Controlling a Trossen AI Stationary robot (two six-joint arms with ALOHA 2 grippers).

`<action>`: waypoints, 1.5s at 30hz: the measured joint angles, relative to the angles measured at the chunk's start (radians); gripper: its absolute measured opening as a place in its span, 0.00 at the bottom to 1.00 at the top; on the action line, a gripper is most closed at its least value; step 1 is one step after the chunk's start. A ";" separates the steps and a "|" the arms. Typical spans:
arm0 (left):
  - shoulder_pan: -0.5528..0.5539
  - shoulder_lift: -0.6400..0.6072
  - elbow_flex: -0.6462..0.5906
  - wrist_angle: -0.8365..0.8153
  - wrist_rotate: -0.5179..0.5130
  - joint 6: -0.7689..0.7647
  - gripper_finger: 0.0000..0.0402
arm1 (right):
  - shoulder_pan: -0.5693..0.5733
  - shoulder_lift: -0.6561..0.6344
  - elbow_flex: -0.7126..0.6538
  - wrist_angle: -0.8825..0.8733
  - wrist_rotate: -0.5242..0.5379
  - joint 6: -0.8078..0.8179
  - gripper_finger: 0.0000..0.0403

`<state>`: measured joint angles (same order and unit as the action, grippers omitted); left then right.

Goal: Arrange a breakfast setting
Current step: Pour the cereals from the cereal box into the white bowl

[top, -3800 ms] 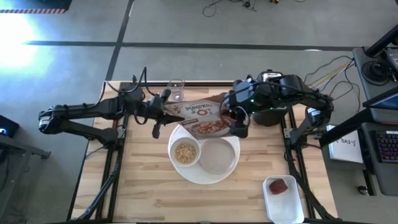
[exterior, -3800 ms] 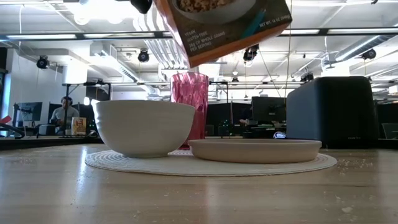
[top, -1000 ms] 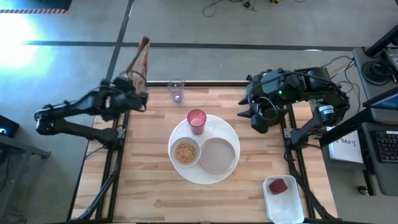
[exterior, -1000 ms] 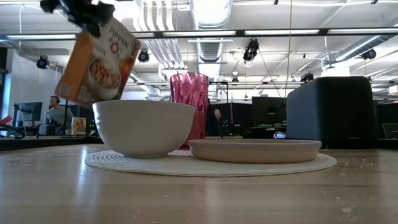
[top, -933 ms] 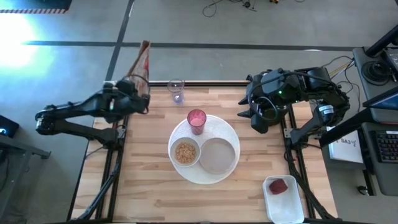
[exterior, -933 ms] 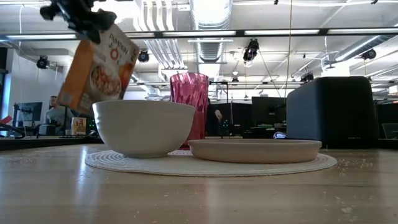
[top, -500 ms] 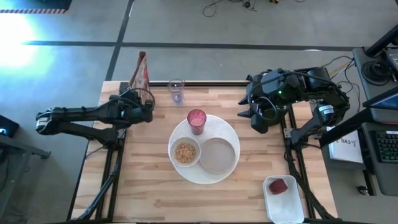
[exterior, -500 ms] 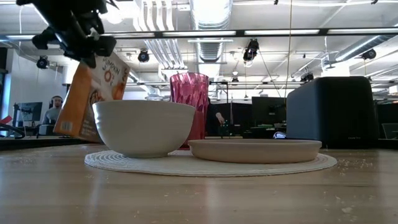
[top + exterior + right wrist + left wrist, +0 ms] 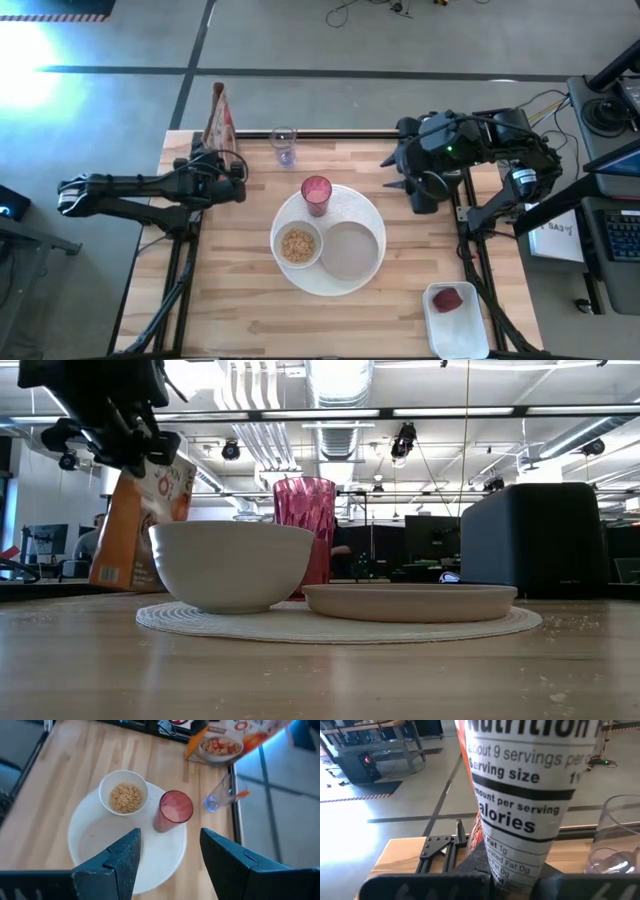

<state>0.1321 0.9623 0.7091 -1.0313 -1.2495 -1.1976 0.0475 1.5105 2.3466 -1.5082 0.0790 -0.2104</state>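
Pale butcher-block worktop [image 9: 240, 300] carries everything, with an open office behind it. At the far left corner my left gripper [image 9: 222, 172] is clamped shut on the upper part of a cereal box [image 9: 218, 118], which leans out past the far edge. I judge the step in hand is standing this box down clear of the setting, so I should bring it upright, lower it until its base sits flat on the wood, and only then let go, keeping it off the clear glass [image 9: 284, 146] just beside it. On the box I read "Nutrition", "about 9 servings per", "Serving size", "Calories" and "Fat 1g"; the brand name on the front is too cut off to read. Toward the middle lies the round white placemat [image 9: 372, 212], bearing the white bowl [image 9: 298, 246] of cereal rings, the pink tumbler [image 9: 316, 193] and the grey plate [image 9: 352, 250]. At the far right edge my right gripper [image 9: 168, 851] waits with its fingers partly open, holding nothing. Near the right corner sits a white tub [image 9: 457, 322] with a red fruit [image 9: 452, 299] inside.
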 joint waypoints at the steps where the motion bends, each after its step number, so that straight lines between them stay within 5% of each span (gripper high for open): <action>1: 0.004 0.000 -0.002 0.000 0.000 0.000 0.00 | 0.000 0.000 0.000 0.000 0.000 -0.022 0.48; 26: 0.012 0.000 -0.016 -0.017 0.065 0.018 0.06 | 0.000 0.047 0.000 0.003 0.000 0.158 0.48; 33: 0.012 0.000 -0.016 -0.079 0.074 0.018 0.21 | 0.000 0.072 0.000 0.005 -0.001 0.158 0.48; 45: 0.012 -0.002 0.096 -0.246 0.092 -0.017 0.64 | 0.000 0.140 0.000 0.033 0.000 0.157 0.48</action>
<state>0.1440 0.9604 0.8049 -1.2776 -1.1576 -1.2150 0.0475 1.6505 2.3466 -1.4753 0.0786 -0.0538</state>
